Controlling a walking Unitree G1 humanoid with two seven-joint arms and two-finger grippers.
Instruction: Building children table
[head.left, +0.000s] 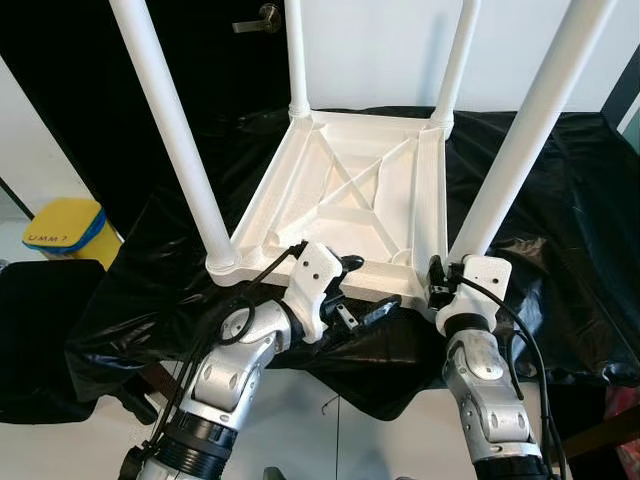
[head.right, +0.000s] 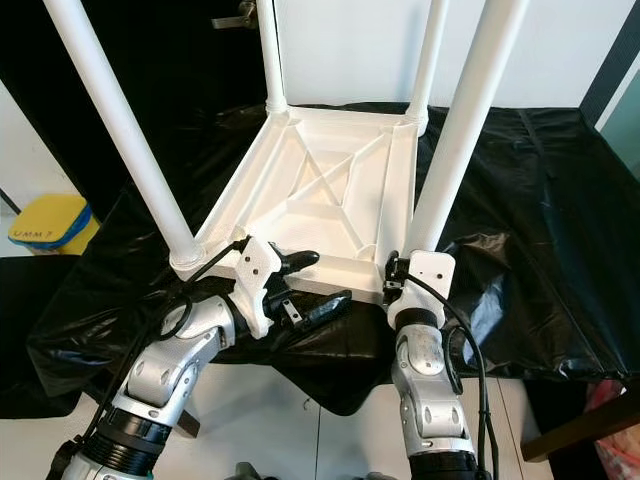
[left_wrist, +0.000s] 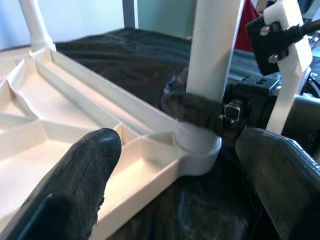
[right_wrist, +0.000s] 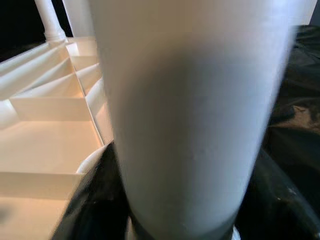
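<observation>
The white children's table (head.left: 350, 200) is lying upside down on a bench draped in black plastic sheeting (head.left: 560, 200), its ribbed underside facing up and its four round legs standing toward the camera. Two legs are rising at the far corners, at about 11 and 1 o'clock of the tabletop, and two nearer ones at 7 and 5 o'clock.

The right gripper (head.right: 400, 275) is sitting at the base of the near right leg (head.left: 520, 140), at 5 o'clock of the tabletop. Its jaws are clamped around that leg just above the socket; in the right wrist view the leg (right_wrist: 195, 110) is looming close between the two black fingers (right_wrist: 90, 200), and the left wrist view is showing a dark finger wrapping the leg just above its collar.

The left gripper (head.left: 365, 290) is hovering at the near edge of the tabletop, at about 6 o'clock, between the two near legs. Its jaws are standing apart, holding nothing: one finger is resting over the white rim while the other is lying lower, over the black sheeting.

The near left leg (head.left: 175, 130) is standing in its corner socket at 7 o'clock. A yellow bin with a blue band (head.left: 65, 232) is sitting on the floor at 9 o'clock, beyond the bench.
</observation>
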